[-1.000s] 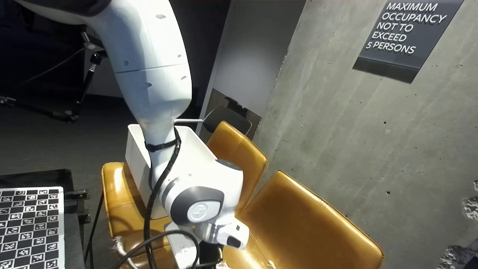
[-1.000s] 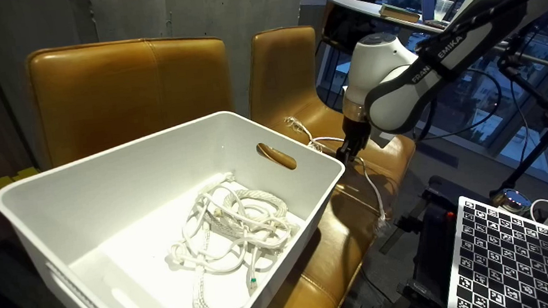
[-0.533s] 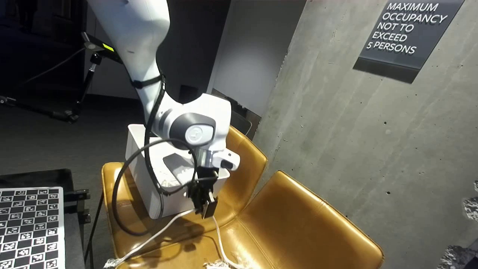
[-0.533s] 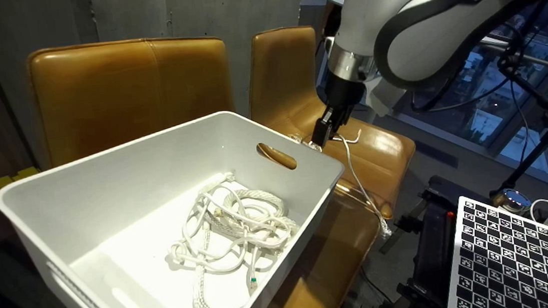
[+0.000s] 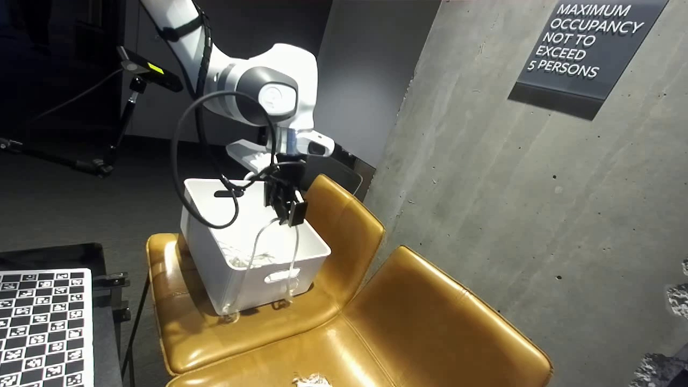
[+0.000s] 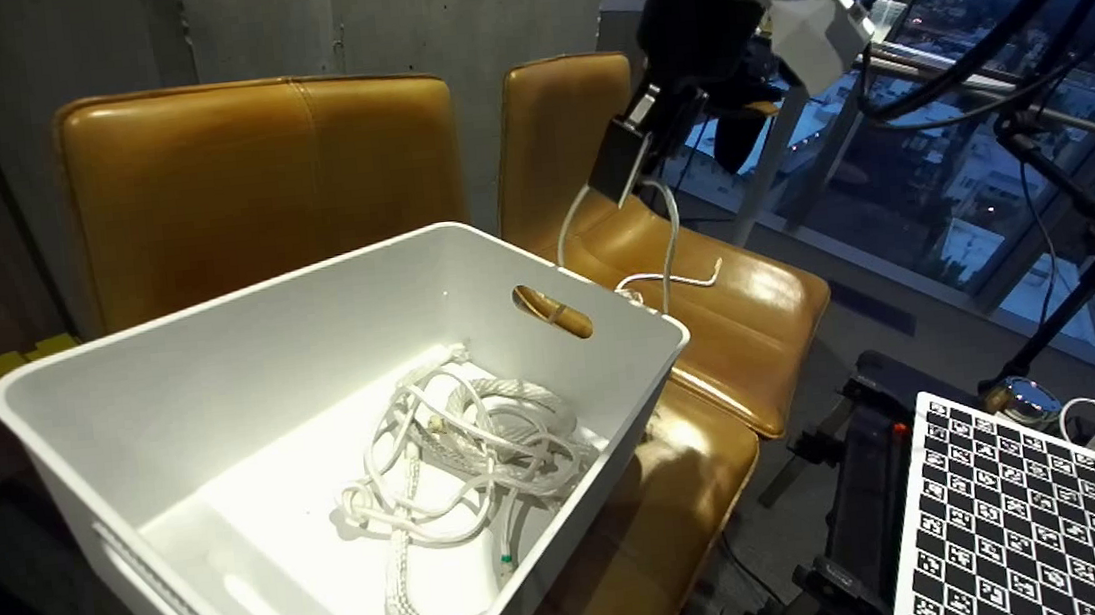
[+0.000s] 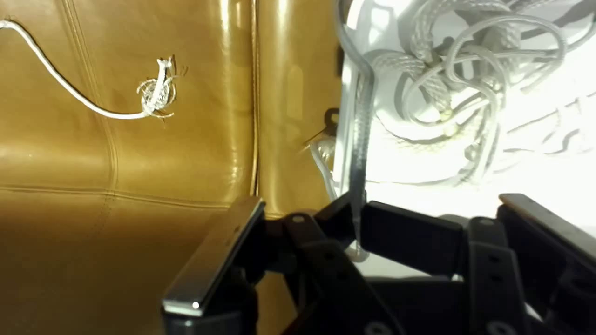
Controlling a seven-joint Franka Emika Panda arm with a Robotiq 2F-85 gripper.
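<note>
My gripper (image 5: 293, 215) is shut on a thin white rope (image 7: 361, 139), pinched at the tips near its middle. From the fingers the rope hangs in two strands, one on each side, as both exterior views show. A white plastic bin (image 6: 225, 293) stands below; the gripper is above its handle end. The two strands (image 6: 671, 235) drop outside that end wall, and their lower parts are hidden behind it in an exterior view. Inside the bin lies a tangle of white ropes (image 6: 489, 434). Another white rope (image 7: 60, 79) with a frayed knot rests on the neighbouring chair seat.
The bin sits on a tan leather chair (image 5: 172, 301), with a second tan chair (image 5: 446, 317) beside it. A checkered board (image 6: 1040, 521) lies on a black stand near the chairs. Behind the chairs rises a concrete wall (image 5: 484, 204). A camera arm (image 6: 1068, 187) stands by the window.
The gripper has risen from low over the neighbouring chair and moved to above the bin's handle end. The rope in it has lifted off the seats and now hangs down.
</note>
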